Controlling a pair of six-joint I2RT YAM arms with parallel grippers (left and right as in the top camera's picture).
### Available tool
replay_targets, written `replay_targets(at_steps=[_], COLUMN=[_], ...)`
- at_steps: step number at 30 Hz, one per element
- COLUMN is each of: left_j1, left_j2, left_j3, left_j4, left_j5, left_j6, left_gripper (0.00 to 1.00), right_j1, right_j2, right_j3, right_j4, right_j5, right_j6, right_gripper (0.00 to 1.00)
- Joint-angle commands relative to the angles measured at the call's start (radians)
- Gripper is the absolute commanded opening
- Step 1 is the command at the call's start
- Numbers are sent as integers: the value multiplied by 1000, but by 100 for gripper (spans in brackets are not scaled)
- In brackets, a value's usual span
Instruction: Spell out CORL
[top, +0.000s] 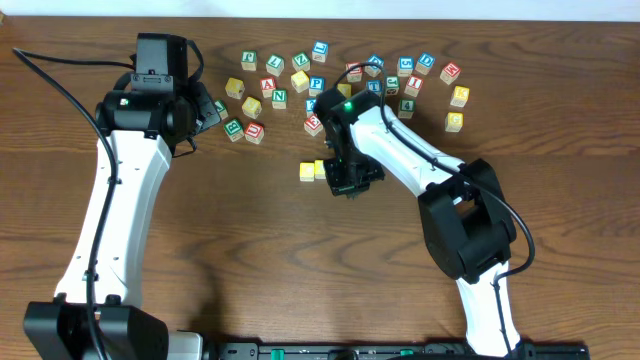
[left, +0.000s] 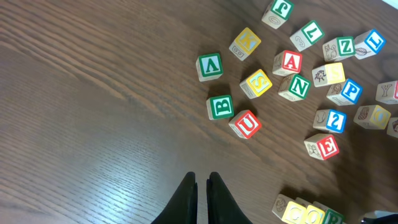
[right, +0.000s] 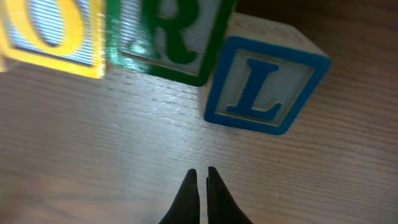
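In the right wrist view a yellow O block (right: 50, 28), a green R block (right: 171, 34) and a blue L block (right: 264, 84) lie in a row; the L sits slightly lower and turned. My right gripper (right: 202, 174) is shut and empty just in front of them. In the overhead view the yellow C block (top: 307, 171) and the O block (top: 320, 169) show beside the right gripper (top: 345, 180), which hides the R and L. The row's left end shows in the left wrist view (left: 305, 213). My left gripper (left: 201, 180) is shut and empty over bare table.
Several loose letter blocks lie scattered across the far middle of the table, such as a red U (left: 246, 124), green B (left: 220, 106), green V (left: 209, 66) and red E (left: 323, 147). More blocks lie at the far right (top: 454, 95).
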Motion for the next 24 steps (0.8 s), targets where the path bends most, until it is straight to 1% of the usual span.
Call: replay_targets(at_steps=[1,4,9,15,24], left_j1=[3,3,3,3,3], left_j2=[4,4,4,4,4], left_j3=[-3,-3,-3,-3,-3], left_j4=[-4,-4,-4,-4,-4], left_j5=[-14,-14,-14,-14,-14], left_j6=[16,16,16,16,16], left_gripper=[8,8,8,8,8], right_j1=[5,5,5,5,5], right_j2=[-21,-21,-21,-21,-21], right_j3=[-25,-33,-34,-34,-34], right_j4=[23,53,89,136,158], right_j5=[16,27,116,121,154], right_j6=[21,27,51,51,51], right_gripper=[1,1,2,3,5])
